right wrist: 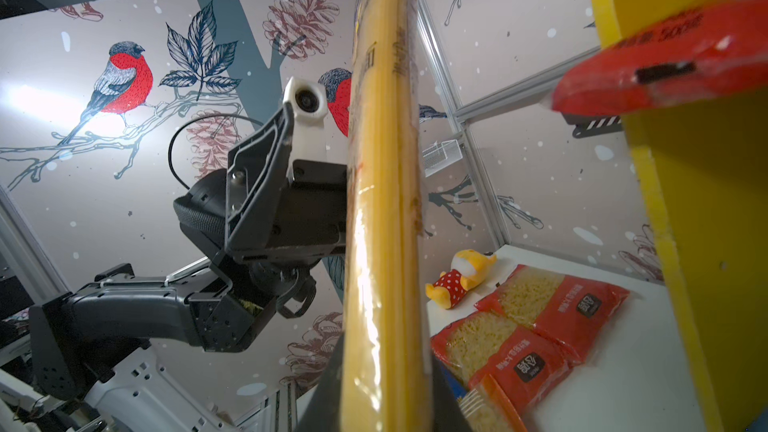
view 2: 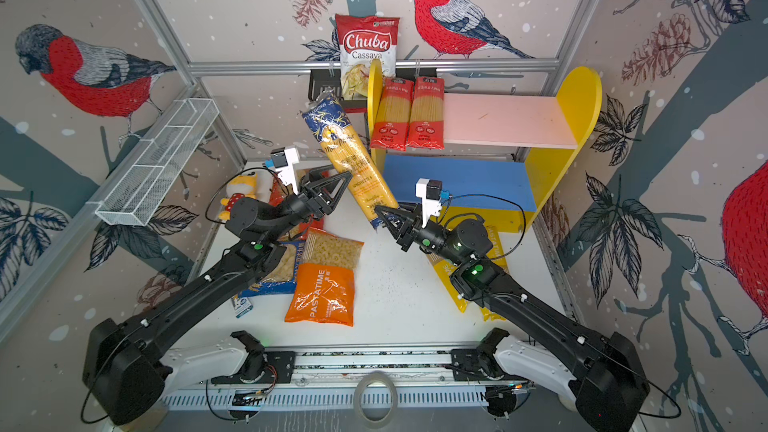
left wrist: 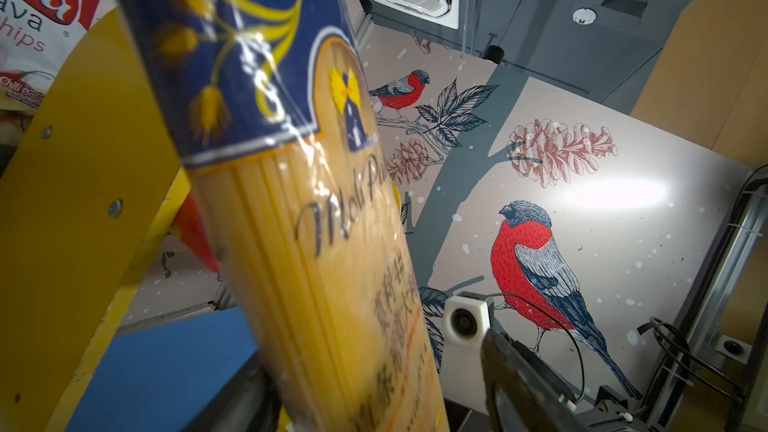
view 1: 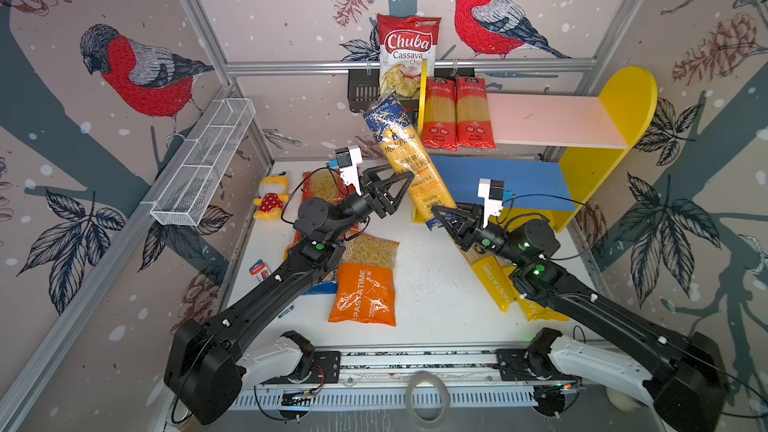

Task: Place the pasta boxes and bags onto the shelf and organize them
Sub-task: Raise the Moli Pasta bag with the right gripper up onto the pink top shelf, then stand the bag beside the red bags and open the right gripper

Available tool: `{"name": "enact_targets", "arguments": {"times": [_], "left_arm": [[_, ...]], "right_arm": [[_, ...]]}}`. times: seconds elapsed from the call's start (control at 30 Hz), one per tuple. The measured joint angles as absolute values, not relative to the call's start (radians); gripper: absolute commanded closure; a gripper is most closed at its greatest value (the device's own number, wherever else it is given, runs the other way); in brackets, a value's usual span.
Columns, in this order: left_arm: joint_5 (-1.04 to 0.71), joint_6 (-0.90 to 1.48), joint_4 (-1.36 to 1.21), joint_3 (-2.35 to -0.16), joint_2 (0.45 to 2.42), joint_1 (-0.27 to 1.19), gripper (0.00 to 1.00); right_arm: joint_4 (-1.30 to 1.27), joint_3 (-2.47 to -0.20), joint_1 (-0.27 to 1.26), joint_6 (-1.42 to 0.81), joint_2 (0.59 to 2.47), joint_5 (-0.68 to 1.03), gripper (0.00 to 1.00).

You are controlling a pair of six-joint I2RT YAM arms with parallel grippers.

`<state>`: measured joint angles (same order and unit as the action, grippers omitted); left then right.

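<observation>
Shelf (view 1: 623,93), right of frame: yellow sides, pink upper board (view 1: 552,118) mostly free. Dark-blue spaghetti pack (view 1: 409,160), centre of frame: aloft and tilted, its top leaning away from the shelf's left side panel, not yet on a board. Two red spaghetti packs (view 1: 439,118): lying at the pink board's left end. Right gripper (view 1: 442,216): clamped on the blue pack's lower end. Left gripper (view 1: 401,193): jaws spread, straddling its middle without grip. Handling advice: lift the top clear of the side panel, then lay the pack flat beside the red pair.

1. Both top views: high overhead, facing down onto shelf (view 1: 625,97), share whole scene
2. Left wrist: close, tilted up along spaghetti pack (left wrist: 299,268) beside shelf
3. Right wrist: close, same pack, same shelf
</observation>
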<state>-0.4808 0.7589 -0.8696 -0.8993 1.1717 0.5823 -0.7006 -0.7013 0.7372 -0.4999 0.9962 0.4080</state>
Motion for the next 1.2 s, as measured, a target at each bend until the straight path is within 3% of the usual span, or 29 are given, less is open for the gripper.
{"name": "enact_targets", "arguments": {"times": [0.23, 0.67, 0.97, 1.2], "left_arm": [[-0.496, 0.751, -0.879, -0.919, 1.192, 0.603, 0.2], [-0.491, 0.695, -0.85, -0.91, 1.211, 0.633, 0.19], [-0.373, 0.572, -0.741, -0.816, 1.215, 0.711, 0.19], [-0.3, 0.57, -0.728, -0.717, 1.247, 0.745, 0.2]], "right_arm": [[-0.701, -0.725, 0.705, -0.501, 0.994, 0.4, 1.0], [-0.645, -0.857, 0.57, -0.583, 0.951, 0.265, 1.0], [-0.261, -1.141, 0.328, -0.744, 1.0, 0.077, 1.0], [0.076, -1.325, 0.11, -0.864, 1.151, 0.247, 1.0]]}}
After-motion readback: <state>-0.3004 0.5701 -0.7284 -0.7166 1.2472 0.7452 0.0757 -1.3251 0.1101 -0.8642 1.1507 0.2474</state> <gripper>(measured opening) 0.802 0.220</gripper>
